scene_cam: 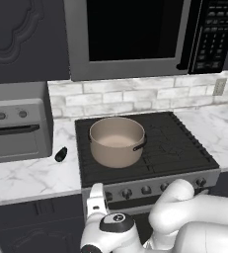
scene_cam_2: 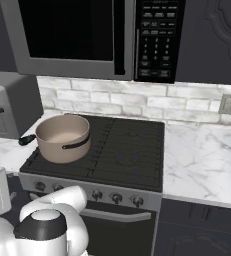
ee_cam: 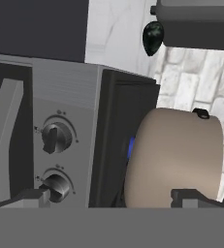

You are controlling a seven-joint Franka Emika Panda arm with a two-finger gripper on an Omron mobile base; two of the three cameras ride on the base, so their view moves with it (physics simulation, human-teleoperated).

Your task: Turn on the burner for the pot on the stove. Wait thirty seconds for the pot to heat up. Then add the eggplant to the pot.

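Tan-beige round pot (scene_cam: 116, 142) stands empty on black grated stove (scene_cam: 174, 148).
Glossy black oblong eggplant (scene_cam: 60, 154) lies left on marble counter (scene_cam: 31, 175), long axis slanting; my fingers (ee_cam: 28, 196) spread, grasping nothing.

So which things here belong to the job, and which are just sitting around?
Job:
- wide tan-beige pot on the left front burner
- black-grated steel stove with its dark knobs
- small glossy black eggplant on the marble counter left of the stove

Idle:
- grey two-knob toaster oven
- dark-windowed microwave
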